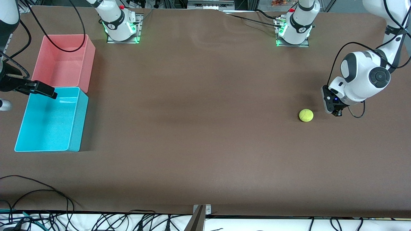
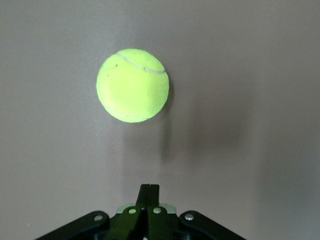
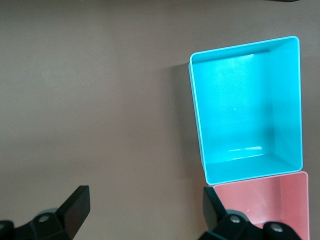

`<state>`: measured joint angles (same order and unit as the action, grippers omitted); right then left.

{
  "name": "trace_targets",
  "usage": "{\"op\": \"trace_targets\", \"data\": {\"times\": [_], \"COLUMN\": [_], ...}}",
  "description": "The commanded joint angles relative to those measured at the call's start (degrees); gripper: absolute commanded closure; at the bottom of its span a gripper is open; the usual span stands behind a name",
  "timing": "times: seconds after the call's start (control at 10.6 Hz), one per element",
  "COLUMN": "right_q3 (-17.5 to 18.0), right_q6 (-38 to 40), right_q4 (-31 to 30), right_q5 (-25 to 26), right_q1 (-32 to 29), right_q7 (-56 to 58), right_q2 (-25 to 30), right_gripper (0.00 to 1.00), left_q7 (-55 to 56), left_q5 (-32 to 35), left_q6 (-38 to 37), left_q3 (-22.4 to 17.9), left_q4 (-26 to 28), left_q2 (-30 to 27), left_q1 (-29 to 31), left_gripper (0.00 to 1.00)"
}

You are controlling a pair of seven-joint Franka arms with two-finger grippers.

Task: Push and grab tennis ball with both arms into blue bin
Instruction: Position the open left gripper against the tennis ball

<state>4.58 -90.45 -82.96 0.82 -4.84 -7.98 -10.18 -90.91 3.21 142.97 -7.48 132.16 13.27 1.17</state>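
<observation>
With the tennis ball (image 1: 306,115) sitting loose on the brown table (image 1: 199,134) toward the left arm's end, I read this as the start of the push. The left gripper (image 1: 336,113) is down low just beside the ball, on the side away from the bins, and in the left wrist view its fingers (image 2: 148,192) are pressed together into one narrow black blade with nothing between them; a gap of bare table separates tip and ball (image 2: 133,85). The blue bin (image 1: 75,128) is well apart, at the right arm's end, with the pink bin (image 1: 91,59) touching its farther short wall. The right gripper (image 1: 43,89) waits over the blue bin's farther corner, jaws spread wide and empty, as the right wrist view confirms. My judgement on doing this well: I want the closed fingertips to meet the ball at its middle height and dead on its centre line, aimed toward the bins, because an off-centre touch will likely send it curving toward the front camera or up toward the bases. A steady, moderate shove should roll it into the right arm's reach; too hard and it may run past or off the table. I would keep the right jaws wide for the pickup.
</observation>
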Motion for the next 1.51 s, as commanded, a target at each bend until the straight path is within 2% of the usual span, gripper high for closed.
{"op": "trace_targets", "data": {"times": [0.0,0.28,1.04,1.42], "right_q3": [0.1,0.0,0.0,0.1], "right_q6": [0.2,0.2,0.2,0.2], "right_q4": [1.0,1.0,1.0,1.0], "right_q5": [-0.1,-0.1,-0.2,-0.2], "right_q1": [0.1,0.1,0.1,0.2], "right_q7": [0.5,0.7,0.6,0.2], "right_q2": [-0.6,-0.7,-0.6,-0.6], "right_gripper": [0.00,0.00,0.00,0.00], "left_q7": [-2.1,-2.1,-2.1,-2.0], "left_q5": [-2.5,-6.5,-6.8,-9.1], "left_q6": [3.3,4.0,4.3,5.2], "left_q3": [-0.3,-0.2,0.0,0.0], "left_q4": [-0.4,-0.7,-5.9,-5.9], "left_q2": [3.4,5.7,10.8,11.3], "left_q1": [-0.1,-0.8,-2.0,-2.7], "left_gripper": [1.00,1.00,1.00,1.00]}}
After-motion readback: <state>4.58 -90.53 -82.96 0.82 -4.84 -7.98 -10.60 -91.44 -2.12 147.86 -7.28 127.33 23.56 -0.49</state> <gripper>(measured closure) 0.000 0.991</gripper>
